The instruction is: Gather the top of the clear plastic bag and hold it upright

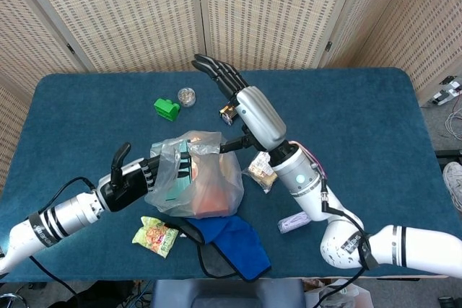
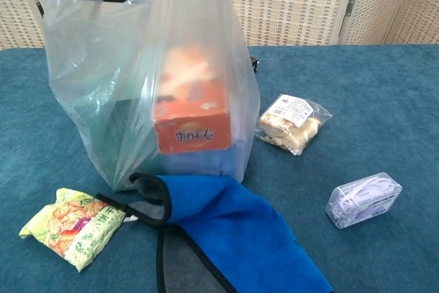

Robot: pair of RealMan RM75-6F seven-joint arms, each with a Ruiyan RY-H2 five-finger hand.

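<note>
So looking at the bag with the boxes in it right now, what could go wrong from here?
The left hand grips the clear plastic bag, at one side of its mouth; the right hand is open, with only its thumb holding the other side, so the top may sag open. The orange box stands upright inside and could tip the bag. The blue cloth lies against the bag's base and might drag along if the bag shifts.

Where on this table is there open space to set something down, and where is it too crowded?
The right side of the table is bare, from the right arm out to the edge. The far-left corner behind the green object is free too. It is crowded around the clear plastic bag: blue cloth and yellow snack packet in front, bread packet and small clear case on its right.
</note>
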